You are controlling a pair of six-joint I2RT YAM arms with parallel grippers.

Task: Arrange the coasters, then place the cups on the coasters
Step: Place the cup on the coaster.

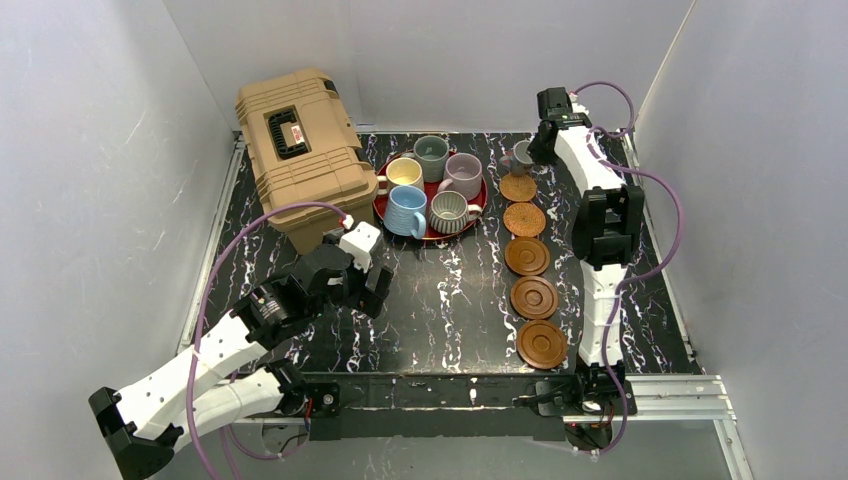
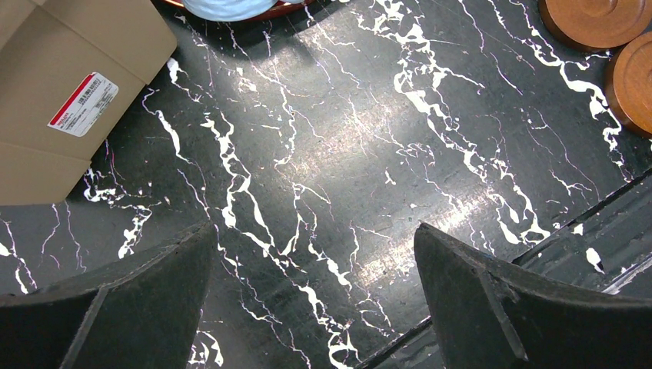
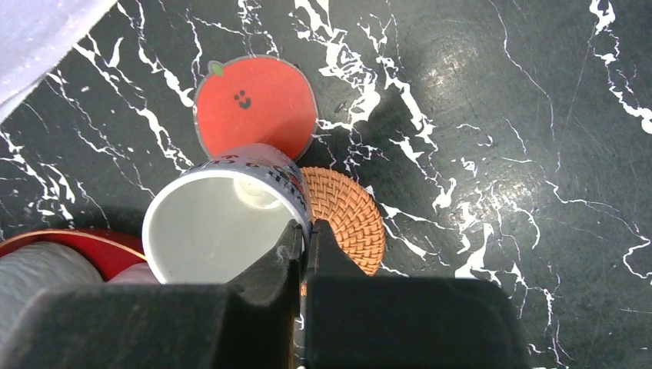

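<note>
Overhead wide; wrists close, seemingly downward; table [image 1: 440, 290] shared.

From the right wrist, the white cup [image 3: 215, 231] covers the near edge of the pinkish-red coaster [image 3: 254, 104] behind it and one side of the orange woven coaster [image 3: 350, 219] beside it (its handle hidden). The red tray [image 3: 108, 244] on its other side runs off the view's edge.

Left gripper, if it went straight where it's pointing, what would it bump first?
Most likely the bare black marble tabletop. The open left gripper tilts down toward it with nothing between; the wooden coasters and tan case lie off to the sides.
</note>
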